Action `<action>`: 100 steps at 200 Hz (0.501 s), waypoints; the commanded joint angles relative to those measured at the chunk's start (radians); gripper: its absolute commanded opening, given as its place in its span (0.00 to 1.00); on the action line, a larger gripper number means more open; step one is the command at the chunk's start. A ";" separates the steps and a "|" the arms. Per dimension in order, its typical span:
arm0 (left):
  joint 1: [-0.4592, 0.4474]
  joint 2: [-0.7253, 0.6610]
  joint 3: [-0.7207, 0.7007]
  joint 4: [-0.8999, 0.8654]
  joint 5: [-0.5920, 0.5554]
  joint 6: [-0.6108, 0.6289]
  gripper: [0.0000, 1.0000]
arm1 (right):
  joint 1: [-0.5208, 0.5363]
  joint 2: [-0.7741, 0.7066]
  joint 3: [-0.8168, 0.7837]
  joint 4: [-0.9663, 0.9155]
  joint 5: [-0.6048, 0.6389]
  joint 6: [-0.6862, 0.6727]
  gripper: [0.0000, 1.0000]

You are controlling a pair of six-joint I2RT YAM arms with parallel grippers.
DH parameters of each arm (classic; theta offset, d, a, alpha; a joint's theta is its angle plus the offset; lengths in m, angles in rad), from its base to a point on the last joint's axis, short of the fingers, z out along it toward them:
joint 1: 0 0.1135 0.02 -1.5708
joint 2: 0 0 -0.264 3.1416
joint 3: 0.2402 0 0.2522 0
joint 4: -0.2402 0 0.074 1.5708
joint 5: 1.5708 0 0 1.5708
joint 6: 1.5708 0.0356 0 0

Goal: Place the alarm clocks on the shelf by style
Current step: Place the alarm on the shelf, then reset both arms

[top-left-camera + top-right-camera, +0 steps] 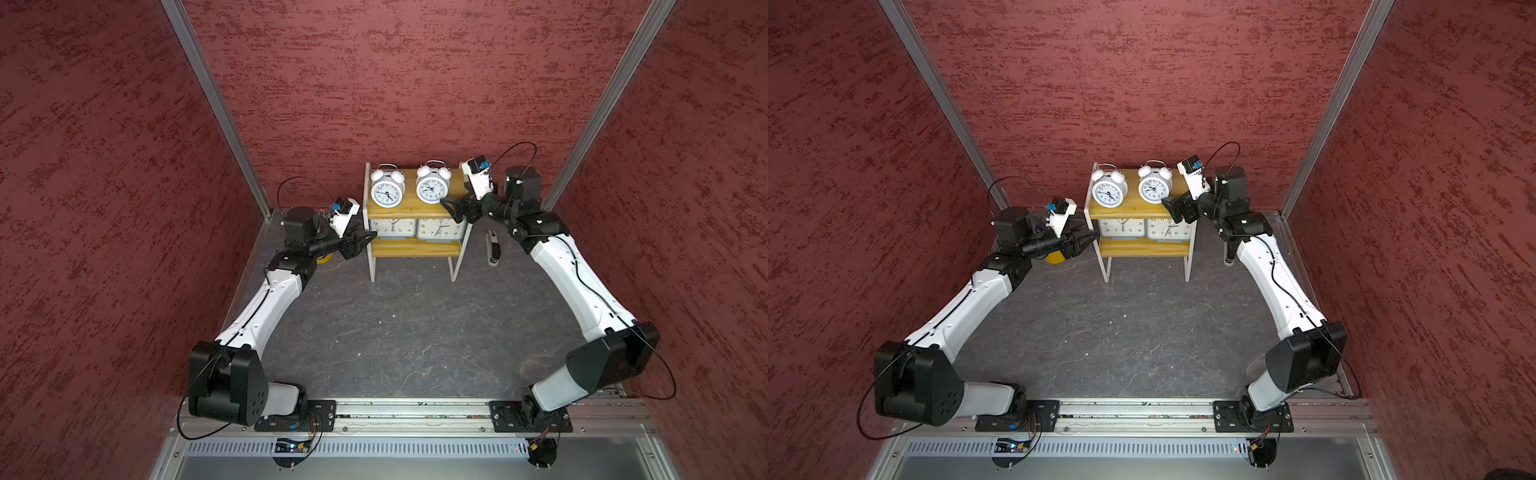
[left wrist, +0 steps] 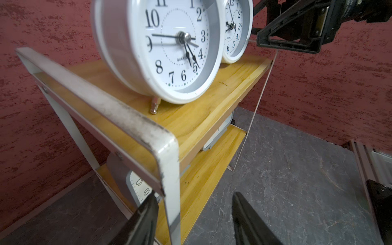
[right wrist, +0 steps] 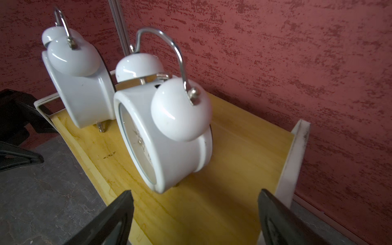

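Planning my retreat, I see left gripper point(image 1: 369, 237), released, at the left end of the shelf point(image 1: 415, 210); right gripper point(image 3: 195, 192), released, just right of a white clock point(image 1: 432, 188).

white twin-bell clock point(image 2: 169, 48) dial, numerals and QUARTZ, grey clock point(image 2: 139, 187) dial, 9, 8

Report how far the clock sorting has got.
Done: both white twin-bell clocks stand on the top board of the shelf, and both grey clocks on its lower board. In hand: nothing; the left gripper and right gripper are open at the shelf's ends. Left: seemingly only withdrawing the arms.
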 commanded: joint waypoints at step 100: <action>-0.002 -0.180 -0.014 -0.068 -0.042 0.042 0.73 | -0.007 -0.221 -0.232 0.129 0.041 0.016 0.94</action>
